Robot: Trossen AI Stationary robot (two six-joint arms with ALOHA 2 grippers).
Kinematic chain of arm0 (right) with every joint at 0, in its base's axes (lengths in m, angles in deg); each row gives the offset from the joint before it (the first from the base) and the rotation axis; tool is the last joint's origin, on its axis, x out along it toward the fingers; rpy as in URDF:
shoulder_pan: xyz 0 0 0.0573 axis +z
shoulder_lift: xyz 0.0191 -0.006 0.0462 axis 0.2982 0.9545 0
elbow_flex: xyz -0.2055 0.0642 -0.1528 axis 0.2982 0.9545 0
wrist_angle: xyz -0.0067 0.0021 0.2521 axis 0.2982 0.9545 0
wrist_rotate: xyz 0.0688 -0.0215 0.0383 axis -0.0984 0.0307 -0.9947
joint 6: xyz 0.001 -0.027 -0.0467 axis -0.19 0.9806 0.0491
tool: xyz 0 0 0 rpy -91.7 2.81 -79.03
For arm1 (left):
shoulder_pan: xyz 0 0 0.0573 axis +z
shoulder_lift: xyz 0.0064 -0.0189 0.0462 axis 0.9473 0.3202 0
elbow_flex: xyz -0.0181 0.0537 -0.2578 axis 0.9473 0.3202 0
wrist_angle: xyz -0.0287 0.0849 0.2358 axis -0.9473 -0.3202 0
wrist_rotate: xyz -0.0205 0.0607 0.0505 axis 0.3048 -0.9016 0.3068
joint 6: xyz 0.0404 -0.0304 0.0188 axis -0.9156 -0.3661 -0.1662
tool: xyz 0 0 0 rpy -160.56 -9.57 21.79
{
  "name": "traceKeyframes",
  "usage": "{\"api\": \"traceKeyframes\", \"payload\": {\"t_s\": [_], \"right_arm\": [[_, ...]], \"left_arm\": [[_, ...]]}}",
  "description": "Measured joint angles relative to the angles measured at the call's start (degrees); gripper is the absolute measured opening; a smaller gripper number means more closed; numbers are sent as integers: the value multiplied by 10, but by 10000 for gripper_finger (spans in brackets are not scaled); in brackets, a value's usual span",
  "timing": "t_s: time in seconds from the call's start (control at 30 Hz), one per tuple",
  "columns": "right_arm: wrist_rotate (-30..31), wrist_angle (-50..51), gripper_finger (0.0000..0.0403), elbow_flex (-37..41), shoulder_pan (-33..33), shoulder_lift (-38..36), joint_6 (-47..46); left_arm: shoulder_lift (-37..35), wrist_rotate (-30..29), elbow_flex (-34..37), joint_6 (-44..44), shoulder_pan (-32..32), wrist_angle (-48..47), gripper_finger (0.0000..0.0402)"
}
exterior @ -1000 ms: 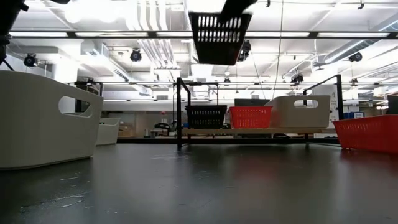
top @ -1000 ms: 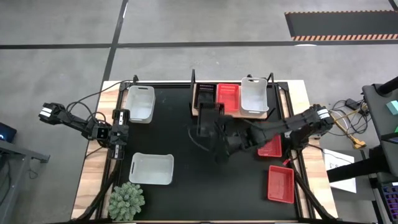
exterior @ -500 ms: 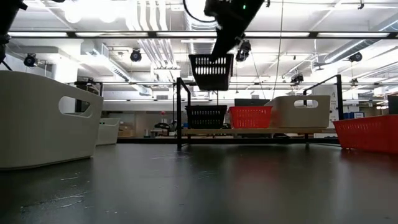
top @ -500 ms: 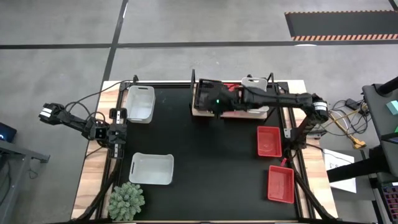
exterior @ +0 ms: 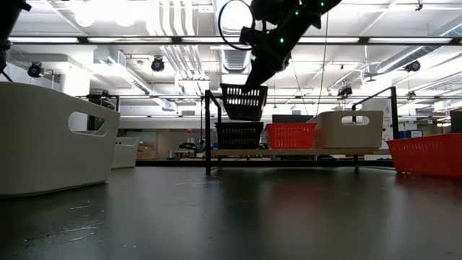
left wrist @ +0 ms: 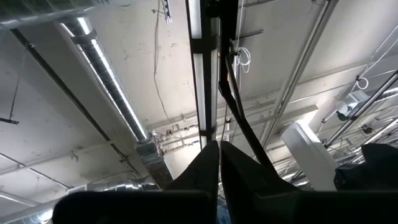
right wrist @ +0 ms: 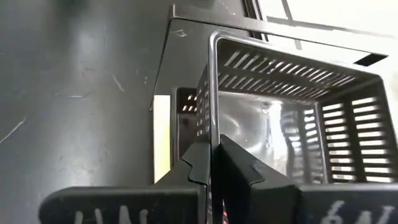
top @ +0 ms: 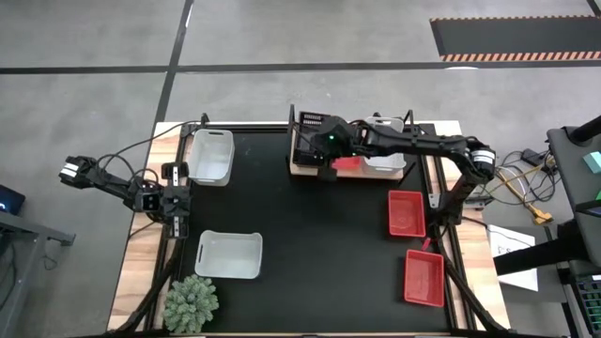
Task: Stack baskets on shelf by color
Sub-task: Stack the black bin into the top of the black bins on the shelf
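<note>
My right gripper (top: 322,150) is shut on a black slotted basket (exterior: 243,102) and holds it over the shelf's (top: 297,169) left end, just above another black basket (exterior: 239,135) standing on the board. A red basket (exterior: 291,135) and a white basket (exterior: 346,128) stand beside that one on the shelf. Two white baskets (top: 212,155) (top: 228,254) and two red baskets (top: 406,212) (top: 423,278) rest on the mat. My left gripper (top: 175,211) waits shut at the table's left edge, its wrist view facing the ceiling. My right gripper pinches the rim of one wall (right wrist: 213,93) of the black basket, one finger (right wrist: 196,163) outside and the other (right wrist: 239,165) inside. The fingers slant down from above and from the table's right. The basket hangs lifted clear, slightly tilted, above the black basket on the shelf.
The shelf's thin black rods (exterior: 208,130) rise around the board. A spiky green plant (top: 191,300) stands at the mat's near left corner. Bare mat (top: 310,244) lies between the left white baskets and the right red ones.
My right gripper has carried the black basket from over the middle of the mat toward the far edge, to above the shelf's left end, and has lowered it close over the black basket there. It has stayed shut on the basket.
</note>
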Motion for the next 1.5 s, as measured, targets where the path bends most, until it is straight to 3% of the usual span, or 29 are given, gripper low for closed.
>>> {"api": "traceKeyframes", "payload": {"t_s": [0.27,1.37,1.5], "right_arm": [[-20,-72,13,51,0,0,12],[-9,-78,13,61,-3,38,-8],[-9,-77,31,61,-3,38,-9]], "left_arm": [[1,0,0,-8,0,0,0],[1,-1,0,-15,0,0,0],[2,-1,0,-15,0,0,0]]}}
